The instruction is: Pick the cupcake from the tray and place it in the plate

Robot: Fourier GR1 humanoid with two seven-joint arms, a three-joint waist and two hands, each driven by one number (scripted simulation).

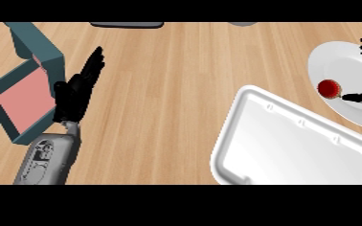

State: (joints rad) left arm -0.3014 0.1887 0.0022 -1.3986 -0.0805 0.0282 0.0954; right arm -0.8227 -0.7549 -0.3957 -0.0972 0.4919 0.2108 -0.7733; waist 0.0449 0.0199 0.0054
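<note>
Sitting on the white plate point(331, 61) at the head view's right, the cupcake point(329, 87) was clear of the tray point(283, 146). The left hand point(76, 88) rested at the left, fingers straight, holding nothing. Only a dark sliver of the right hand point(352, 96) showed beside the cupcake, and its grip could not be told.

one tray point(228, 139), one plate point(331, 57), one cupcake point(329, 87)

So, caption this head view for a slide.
Small red cupcake on round white plate, beside white rectangular tray; black left hand rests open.
</note>
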